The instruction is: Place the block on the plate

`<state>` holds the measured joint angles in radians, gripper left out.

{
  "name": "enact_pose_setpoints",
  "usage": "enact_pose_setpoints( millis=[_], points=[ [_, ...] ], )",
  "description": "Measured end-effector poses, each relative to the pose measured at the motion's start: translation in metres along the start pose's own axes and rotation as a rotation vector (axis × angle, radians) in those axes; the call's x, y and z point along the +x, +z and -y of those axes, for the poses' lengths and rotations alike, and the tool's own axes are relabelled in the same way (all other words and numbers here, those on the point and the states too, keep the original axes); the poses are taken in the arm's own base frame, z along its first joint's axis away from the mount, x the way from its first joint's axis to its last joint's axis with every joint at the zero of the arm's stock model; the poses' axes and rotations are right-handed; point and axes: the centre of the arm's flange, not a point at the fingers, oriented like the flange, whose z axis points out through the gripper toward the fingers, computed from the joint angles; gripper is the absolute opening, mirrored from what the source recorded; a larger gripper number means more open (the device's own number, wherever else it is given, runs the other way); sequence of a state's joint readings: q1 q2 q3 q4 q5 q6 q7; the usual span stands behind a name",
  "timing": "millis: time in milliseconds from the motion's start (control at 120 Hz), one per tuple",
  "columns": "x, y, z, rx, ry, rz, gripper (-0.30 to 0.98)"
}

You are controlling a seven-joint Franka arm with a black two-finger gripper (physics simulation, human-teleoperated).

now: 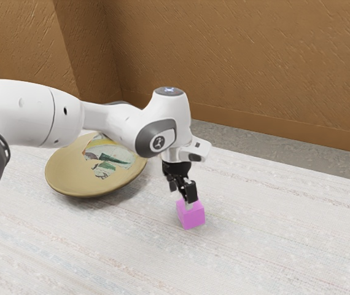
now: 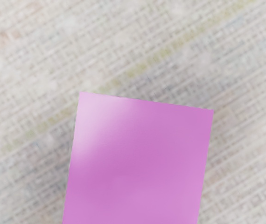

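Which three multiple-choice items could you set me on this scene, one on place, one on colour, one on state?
1. Where is the block?
A. On the plate
B. Under the plate
C. Off the plate, toward the exterior view's right

2. What colour is the block?
A. Pink-purple
B. Green
C. Black

3. How does the plate lie?
A. Upside down
B. Face up
C. Standing on edge

Key:
1. C: the exterior view shows table between them.
2. A: both views show that colour on its faces.
3. B: the patterned inside of the plate faces up in the exterior view.
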<state>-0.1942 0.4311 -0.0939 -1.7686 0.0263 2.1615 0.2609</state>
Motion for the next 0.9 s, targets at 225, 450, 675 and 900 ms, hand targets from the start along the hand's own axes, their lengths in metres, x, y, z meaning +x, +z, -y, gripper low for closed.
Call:
enact_pose_setpoints(
  millis=[225,450,675,900],
  points=[
    [0.002,0.008,0.004,0.019,0.038,0.006,0.69],
    [0.003,0.014,-0.002,0.020,0.076,0.014,0.69],
    [0.005,0.029,-0.006,-0.002,0.088,0.029,0.69],
    [0.017,0.041,-0.002,-0.004,0.097,0.017,0.69]
  ],
)
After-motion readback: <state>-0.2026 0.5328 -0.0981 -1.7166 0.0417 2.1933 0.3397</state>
